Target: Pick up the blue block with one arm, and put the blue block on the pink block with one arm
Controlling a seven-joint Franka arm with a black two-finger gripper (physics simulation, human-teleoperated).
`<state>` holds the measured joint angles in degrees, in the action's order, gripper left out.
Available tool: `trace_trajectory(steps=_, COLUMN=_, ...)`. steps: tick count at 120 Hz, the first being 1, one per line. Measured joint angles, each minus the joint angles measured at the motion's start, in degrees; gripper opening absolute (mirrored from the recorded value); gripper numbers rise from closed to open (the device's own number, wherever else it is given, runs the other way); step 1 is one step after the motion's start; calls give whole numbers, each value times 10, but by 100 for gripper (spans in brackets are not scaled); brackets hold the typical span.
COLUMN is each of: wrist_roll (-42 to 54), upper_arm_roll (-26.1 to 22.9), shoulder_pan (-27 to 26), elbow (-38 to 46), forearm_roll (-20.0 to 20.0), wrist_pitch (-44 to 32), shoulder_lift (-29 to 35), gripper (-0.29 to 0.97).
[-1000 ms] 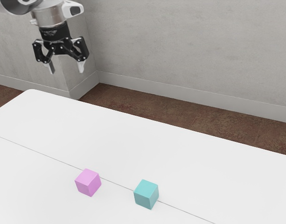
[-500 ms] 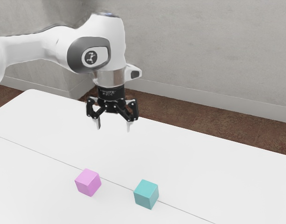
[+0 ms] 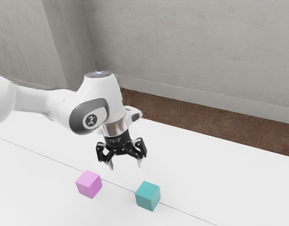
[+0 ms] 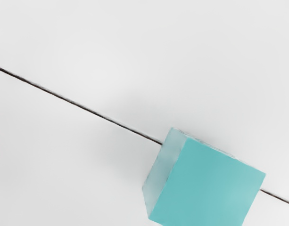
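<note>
The blue block (image 3: 148, 195), a teal cube, rests on the white table (image 3: 219, 179) over a thin dark seam line. To the exterior view's left of it sits the pink block (image 3: 88, 183), about one block's width of gap between them. My gripper (image 3: 125, 165) hangs open above the table, a little behind the gap between the two blocks, its fingertips above block height and holding nothing. In the wrist view the blue block (image 4: 203, 181) lies close below my hand, on the seam line (image 4: 73, 103).
A brown floor strip (image 3: 219, 117) and a grey wall (image 3: 191, 42) lie beyond the table's far edge. My white arm (image 3: 45, 103) stretches in from the exterior view's left, above the table's left part.
My gripper has come down and toward the exterior view's right, from high at the upper left to just above the table near the blocks. It stays open. The blocks have not moved.
</note>
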<state>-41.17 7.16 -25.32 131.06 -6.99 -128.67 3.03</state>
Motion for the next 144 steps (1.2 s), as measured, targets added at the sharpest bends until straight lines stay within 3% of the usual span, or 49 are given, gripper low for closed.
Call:
trace_trajectory(steps=7, wrist_roll=5, upper_arm_roll=-24, shoulder_pan=45, elbow=30, forearm_roll=-13, wrist_pitch=-14, shoulder_lift=13, gripper=68)
trace_trajectory(steps=24, wrist_roll=24, upper_arm_roll=-38, shoulder_pan=-4, elbow=48, forearm_roll=-32, wrist_pitch=-42, shoulder_lift=7, gripper=68)
trace_trajectory(steps=52, wrist_roll=79, upper_arm_roll=-39, shoulder_pan=24, elbow=27, forearm_roll=-38, wrist_pitch=-81, shoulder_lift=-54, gripper=68)
trace_trajectory(steps=78, wrist_roll=158, upper_arm_roll=-54, shoulder_pan=17, elbow=13, forearm_roll=-41, wrist_pitch=-100, shoulder_lift=-50, gripper=68)
trace_trajectory(steps=122, wrist_roll=292, upper_arm_roll=-96, shoulder_pan=-4, elbow=26, forearm_roll=-147, wrist_pitch=-137, shoulder_lift=-57, gripper=68)
trace_trajectory(steps=144, wrist_roll=335, upper_arm_roll=-96, shoulder_pan=25, elbow=39, forearm_roll=-99, wrist_pitch=-150, shoulder_lift=-58, gripper=68)
